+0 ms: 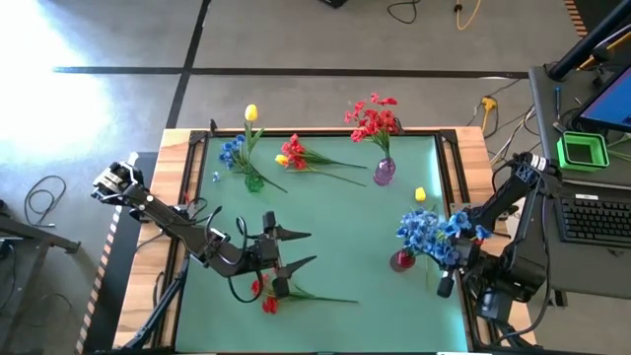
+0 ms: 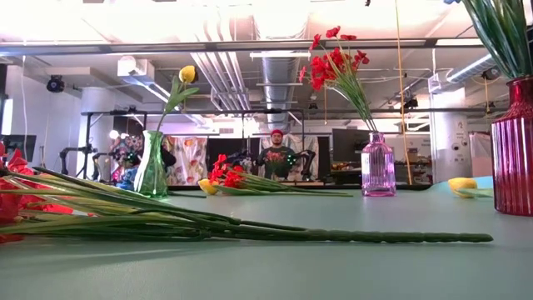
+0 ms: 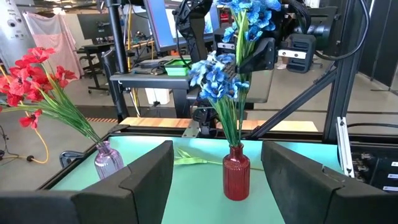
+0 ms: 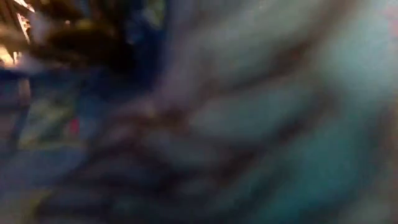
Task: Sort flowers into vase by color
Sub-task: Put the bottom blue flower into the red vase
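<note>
Flowers partly sorted; a red stem loose on the counter (image 1: 325, 212) under the left gripper (image 1: 286, 261).
Left jaws spread, empty, hovering over the red flowers (image 1: 268, 294) at 7 o'clock. Right gripper (image 1: 446, 281) at 4 o'clock beside the red vase (image 3: 236, 179) of blue flowers (image 3: 217, 74); jaws together, on what I can't tell. Stems look light, thin, springy, likely slippery: pinch mid-stem, not the soft blooms. Right wrist view is too smeared to read; low view cuts off the red vase's blooms.

three vases (image 1: 383, 172) on mat (image 1: 335, 232), loose flowers (image 1: 296, 293) perhaps near left edge
</note>
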`<state>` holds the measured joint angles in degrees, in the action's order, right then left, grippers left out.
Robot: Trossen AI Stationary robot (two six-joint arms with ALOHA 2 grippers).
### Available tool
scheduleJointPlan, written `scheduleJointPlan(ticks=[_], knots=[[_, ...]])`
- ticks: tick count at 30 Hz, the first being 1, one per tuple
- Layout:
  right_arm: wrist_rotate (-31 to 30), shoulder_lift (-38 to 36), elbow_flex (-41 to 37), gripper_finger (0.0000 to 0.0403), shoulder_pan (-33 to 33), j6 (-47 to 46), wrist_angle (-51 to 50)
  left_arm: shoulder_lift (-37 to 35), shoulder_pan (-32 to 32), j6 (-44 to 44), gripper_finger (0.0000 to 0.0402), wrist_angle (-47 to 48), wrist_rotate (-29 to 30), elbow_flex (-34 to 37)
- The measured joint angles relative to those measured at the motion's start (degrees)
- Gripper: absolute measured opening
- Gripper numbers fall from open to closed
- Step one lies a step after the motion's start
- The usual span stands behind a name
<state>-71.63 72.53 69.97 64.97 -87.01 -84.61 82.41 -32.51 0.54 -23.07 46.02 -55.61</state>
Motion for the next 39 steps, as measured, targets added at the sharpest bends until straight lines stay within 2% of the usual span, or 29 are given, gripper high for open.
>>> scheduleJointPlan(ticks=[12, 17, 24, 30, 39], knots=[[0.3, 0.0, 1.6, 0.0132, 0.0, 0.1, -0.3, 0.0, 0.0, 0.0, 0.023, 0.2, 0.0, 0.0], [1.6, -0.1, 2.3, 0.0158, 0.0, 0.9, -0.5, 0.0, 0.0, 0.0, 0.023, 0.4, 0.0, 0.0], [7.2, -0.1, 3.6, 0.0173, 0.0, 1.1, -0.5, 0.0, 0.0, 0.0, 0.023, 0.4, 0.0, 0.0], [14.2, -0.1, 3.8, 0.0178, 0.0, 1.1, -0.6, 0.0, 0.0, 0.0, 0.023, 0.5, 0.0, 0.0], [17.6, -0.1, 5.1, 0.0164, 0.0, 0.6, -0.6, 0.0, 0.0, 0.0, 0.023, 0.5, 0.0, 0.0]])
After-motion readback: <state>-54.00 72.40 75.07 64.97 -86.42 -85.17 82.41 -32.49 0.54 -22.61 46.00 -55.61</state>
